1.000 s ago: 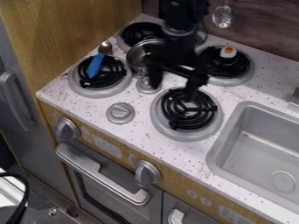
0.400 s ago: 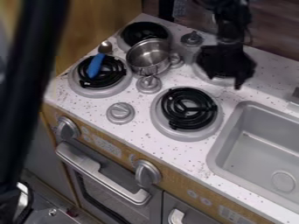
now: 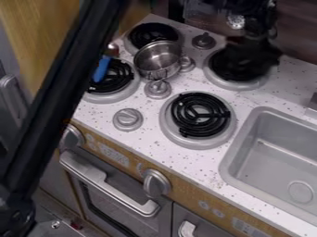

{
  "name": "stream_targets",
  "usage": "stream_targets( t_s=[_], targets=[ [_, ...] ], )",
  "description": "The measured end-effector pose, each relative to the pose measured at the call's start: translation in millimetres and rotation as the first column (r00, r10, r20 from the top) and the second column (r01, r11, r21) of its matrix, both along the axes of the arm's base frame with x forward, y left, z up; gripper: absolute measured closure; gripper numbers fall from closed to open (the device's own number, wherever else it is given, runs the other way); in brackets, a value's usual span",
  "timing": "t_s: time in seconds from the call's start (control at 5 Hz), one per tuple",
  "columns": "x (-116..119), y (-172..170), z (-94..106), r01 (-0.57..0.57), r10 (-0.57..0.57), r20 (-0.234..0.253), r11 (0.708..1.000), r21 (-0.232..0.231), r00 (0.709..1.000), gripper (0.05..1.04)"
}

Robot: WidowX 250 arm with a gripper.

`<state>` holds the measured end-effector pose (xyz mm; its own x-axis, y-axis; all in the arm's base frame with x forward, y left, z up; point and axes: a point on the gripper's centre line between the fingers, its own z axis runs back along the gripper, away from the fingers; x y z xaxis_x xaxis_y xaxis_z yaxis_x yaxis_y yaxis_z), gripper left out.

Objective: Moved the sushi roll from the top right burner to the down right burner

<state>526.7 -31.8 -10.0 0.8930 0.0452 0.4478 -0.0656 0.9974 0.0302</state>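
The black gripper (image 3: 257, 58) hangs over the top right burner (image 3: 232, 67), covering that burner's right and upper part. The sushi roll is hidden from sight. In front and to the left of the gripper is the down right burner (image 3: 199, 114), a black coil in a grey ring with nothing on it.
A metal pot (image 3: 158, 60) stands between the left and right burners. A blue-handled spoon (image 3: 102, 69) lies on the lower left burner (image 3: 114, 78). The sink (image 3: 278, 155) is at the right. A long black bar (image 3: 55, 102) crosses the left side.
From over the middle of the stove, the gripper has gone right and back to the top right burner, where the sushi roll was visible earlier. The black bar has entered at the left.
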Motion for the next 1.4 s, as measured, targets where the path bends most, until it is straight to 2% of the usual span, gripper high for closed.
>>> stream_targets(
  t_s=[0.2,0.6,0.8,1.0,1.2,1.4],
  targets=[
    [10.6,6.8,14.2,-0.017,0.015,0.05,0.999,0.042,0.999,0.089],
    [6.3,17.1,8.4,-0.05,0.047,0.039,0.995,0.082,0.998,0.089],
    [8.4,18.9,9.8,-0.07,0.065,0.06,0.994,0.088,0.996,0.089],
    [19.9,24.5,24.5,-0.106,0.094,0.118,0.99,0.094,0.989,0.089],
    [24.3,32.6,11.0,-0.153,0.14,0.119,0.982,0.107,0.983,0.089],
    [29.5,37.6,7.0,-0.208,0.193,0.139,0.973,0.104,0.971,0.089]
  ],
)
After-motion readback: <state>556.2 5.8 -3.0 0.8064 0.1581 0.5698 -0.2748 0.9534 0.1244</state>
